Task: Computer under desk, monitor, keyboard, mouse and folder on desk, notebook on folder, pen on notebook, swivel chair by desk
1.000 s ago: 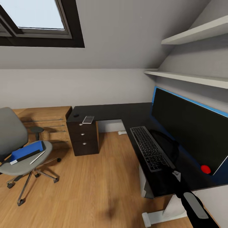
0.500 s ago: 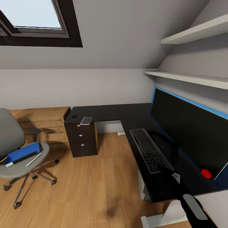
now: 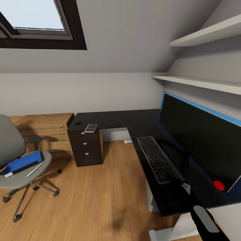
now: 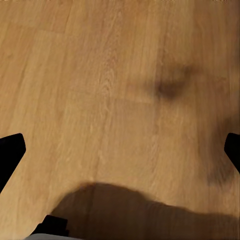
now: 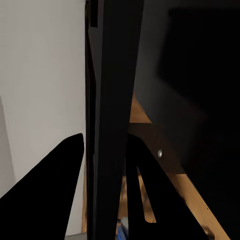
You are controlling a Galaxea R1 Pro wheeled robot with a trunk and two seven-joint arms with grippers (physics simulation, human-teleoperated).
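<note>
Nearest, over bare wooden floor (image 4: 115, 60): left fingers (image 4: 10, 150) spread wide apart, released, gripping nothing.

At the lower right of the head view, right arm (image 3: 203, 219) stretched over the counter (image 3: 117, 117) toward the lower edge of the monitor (image 3: 201, 140). In the right wrist view, right fingers (image 5: 55, 195) set one on each side of the keyboard's thin dark edge (image 5: 112, 100), clamped on it.

Above the glossy black L-shaped counter, keyboard (image 3: 157, 159) held in the right gripper just in front of the monitor, parallel to it. Monitor upright along the right-hand wall, red light (image 3: 219, 185) at its lower near corner.

To the left, well apart from the counter, swivel chair (image 3: 16, 167) on the floor. On its seat: blue folder (image 3: 25, 160), dark notebook (image 3: 22, 167) along the folder's near edge, pen (image 3: 34, 169) just beside them.

Farther back, drawer unit (image 3: 85, 147) with round knobs under the counter's far wing. On top of that wing, small black mouse (image 3: 78, 123) beside a pale flat card (image 3: 91, 127). Wooden dresser (image 3: 43, 129) against the back wall, just left of the drawer unit.

Above, two white shelves (image 3: 201, 83) on the right and a skylight (image 3: 33, 16) in the sloped ceiling.
</note>
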